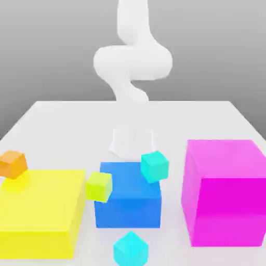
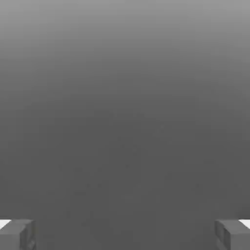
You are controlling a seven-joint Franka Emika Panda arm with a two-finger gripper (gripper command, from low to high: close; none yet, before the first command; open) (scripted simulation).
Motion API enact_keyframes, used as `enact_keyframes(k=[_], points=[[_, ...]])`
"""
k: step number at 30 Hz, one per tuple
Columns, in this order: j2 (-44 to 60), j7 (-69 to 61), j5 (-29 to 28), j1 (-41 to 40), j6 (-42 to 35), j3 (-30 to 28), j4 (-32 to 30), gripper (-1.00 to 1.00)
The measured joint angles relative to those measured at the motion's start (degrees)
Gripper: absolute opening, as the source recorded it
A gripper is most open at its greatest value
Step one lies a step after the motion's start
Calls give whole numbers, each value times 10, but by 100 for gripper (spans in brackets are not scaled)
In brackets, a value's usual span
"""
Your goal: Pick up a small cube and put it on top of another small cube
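On the white table (image 1: 218, 117), the cyan cube (image 1: 131, 249) lies at the near edge, just in front of the blue block (image 1: 128, 200). The turquoise cube (image 1: 155, 166) sits at the blue block's far corner toward the exterior view's right. A lime cube (image 1: 98, 186) rests between the blue and yellow block (image 1: 41, 210); an orange cube (image 1: 13, 164) lies on top of the yellow one. A magenta block (image 1: 226, 189) stands at the exterior view's right. The arm (image 1: 132, 62) rises behind. The gripper (image 2: 125, 234) has jaws spread wide, grasping nothing
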Motion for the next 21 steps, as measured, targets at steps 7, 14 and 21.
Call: enact_keyframes(k=[7,14,21], points=[[149,-103,-14,25,58,-25,-24,0],[294,-219,-7,41,115,-45,-47,0],[440,-347,17,41,172,-47,-71,0]])
